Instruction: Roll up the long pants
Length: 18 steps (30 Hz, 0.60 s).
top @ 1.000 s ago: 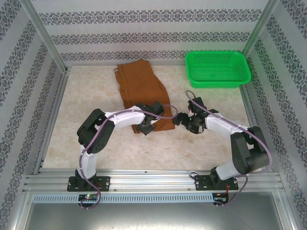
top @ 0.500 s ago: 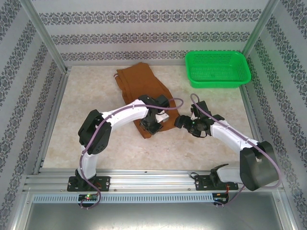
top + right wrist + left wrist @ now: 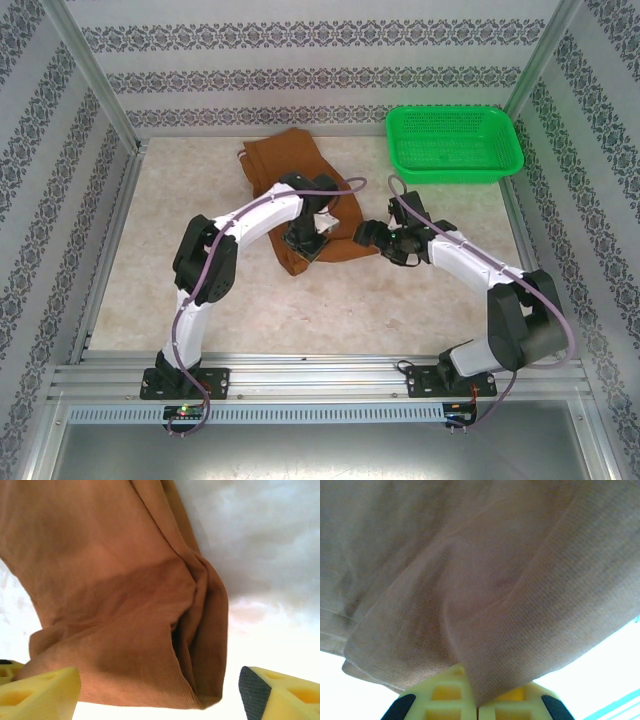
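**Left gripper lifts the near end of the long pants, right gripper waits spread**

In the top view, the left gripper (image 3: pixel 303 243) sits over the near end of the long pants (image 3: pixel 290 160). In the left wrist view, its (image 3: pixel 477 706) yellow fingers are pressed together on a fold of the rust-brown cloth (image 3: pixel 485 590), which drapes over the camera in soft creases.

The pants lie on the table (image 3: pixel 180 230) left of centre. The far part is flat by the back wall, and the near part is doubled and bunched.

Just right of the cloth is the right gripper (image 3: pixel 365 232). In the right wrist view, it (image 3: pixel 160 692) is spread wide, with the folded, ribbed hem end (image 3: pixel 130 605) between its fingers and neither finger clearly touching it. A green basket (image 3: pixel 455 178) stands at the far right corner, apart from the pants.

Compared with a second ago, the left gripper has moved away from the near edge, and the pants' near end has gone with it, so the cloth now covers less of the table. The right gripper has moved closer to the cloth.
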### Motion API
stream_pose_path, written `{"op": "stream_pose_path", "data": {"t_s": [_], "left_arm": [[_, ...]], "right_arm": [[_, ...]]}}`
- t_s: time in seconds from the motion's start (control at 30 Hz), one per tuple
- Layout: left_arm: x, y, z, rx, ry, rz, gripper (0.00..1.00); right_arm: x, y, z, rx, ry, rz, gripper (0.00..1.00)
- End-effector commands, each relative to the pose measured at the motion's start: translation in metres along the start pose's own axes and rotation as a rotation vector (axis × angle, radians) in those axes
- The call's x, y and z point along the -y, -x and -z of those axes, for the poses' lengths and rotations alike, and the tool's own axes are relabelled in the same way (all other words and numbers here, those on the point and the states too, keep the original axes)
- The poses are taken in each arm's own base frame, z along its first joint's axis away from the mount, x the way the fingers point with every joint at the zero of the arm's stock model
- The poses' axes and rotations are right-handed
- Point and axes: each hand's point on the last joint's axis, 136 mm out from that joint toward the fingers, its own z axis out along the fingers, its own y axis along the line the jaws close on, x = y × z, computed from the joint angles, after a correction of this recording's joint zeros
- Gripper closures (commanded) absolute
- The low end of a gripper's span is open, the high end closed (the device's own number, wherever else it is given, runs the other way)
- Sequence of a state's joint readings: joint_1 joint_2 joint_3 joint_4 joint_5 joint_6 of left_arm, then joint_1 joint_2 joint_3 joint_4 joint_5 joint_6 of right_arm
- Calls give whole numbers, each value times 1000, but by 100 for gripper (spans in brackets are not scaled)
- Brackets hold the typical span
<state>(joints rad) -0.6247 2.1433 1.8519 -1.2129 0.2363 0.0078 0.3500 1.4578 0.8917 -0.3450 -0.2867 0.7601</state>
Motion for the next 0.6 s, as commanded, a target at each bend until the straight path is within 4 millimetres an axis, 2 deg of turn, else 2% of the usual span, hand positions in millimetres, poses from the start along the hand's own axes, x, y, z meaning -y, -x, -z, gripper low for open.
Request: {"op": "stream_pose_path", "data": {"t_s": [0.0, 0.07, 0.2, 0.37, 0.57], "left_arm": [[-10, -4, 14, -19, -16, 17, 100], [0, -7, 20, -18, -64, 25, 100], [18, -22, 23, -23, -86, 39, 100], [41, -44, 8, -44, -115, 53, 100], [59, -61, -9, -49, -164, 77, 100]], "right_arm": [[-23, 1, -3, -28, 48, 22, 16], [-26, -3, -4, -56, 40, 29, 16], [-25, -26, -4, -136, 55, -17, 14], [-10, -48, -12, -159, 51, -86, 10], [-12, -51, -23, -172, 59, -116, 8]]}}
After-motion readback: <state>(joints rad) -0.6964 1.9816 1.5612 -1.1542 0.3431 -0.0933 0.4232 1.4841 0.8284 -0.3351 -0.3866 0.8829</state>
